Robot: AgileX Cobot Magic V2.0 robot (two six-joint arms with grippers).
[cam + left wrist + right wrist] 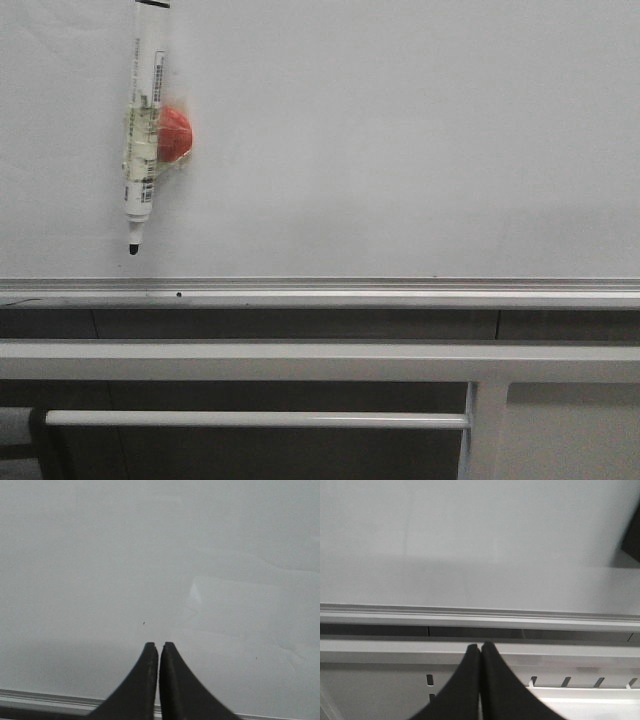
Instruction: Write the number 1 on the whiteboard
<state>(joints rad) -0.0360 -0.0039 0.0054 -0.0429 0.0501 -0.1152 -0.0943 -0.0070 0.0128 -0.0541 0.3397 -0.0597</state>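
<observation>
Front view, nearest part first: grey-white frame bars [300, 362] cross the scene below the board, with a thinner horizontal bar [255, 419] under them and an upright post [487, 430] toward the right. Beyond them runs the silver rail [320, 292] along the lower edge of the whiteboard [420, 140], which fills the rest of the picture as a plain glossy white surface. No marker stroke shows anywhere on it, so the number 1 is not yet written.

On the left part of the board hangs a marker pen [143, 130], upright and slightly tilted, its black tip [133, 248] pointing down and stopping a little above the rail. Just beside the pen's right side, touching it, sits a red rounded holder [174, 134] against the board. Neither arm appears in this view.

In the left wrist view the left gripper [158, 646] has its two dark fingers pressed together with nothing between them, aimed at bare whiteboard above the rail. In the right wrist view the right gripper [480, 646] is likewise pressed together and empty, lower down, in front of the frame bars with the rail and board beyond.
</observation>
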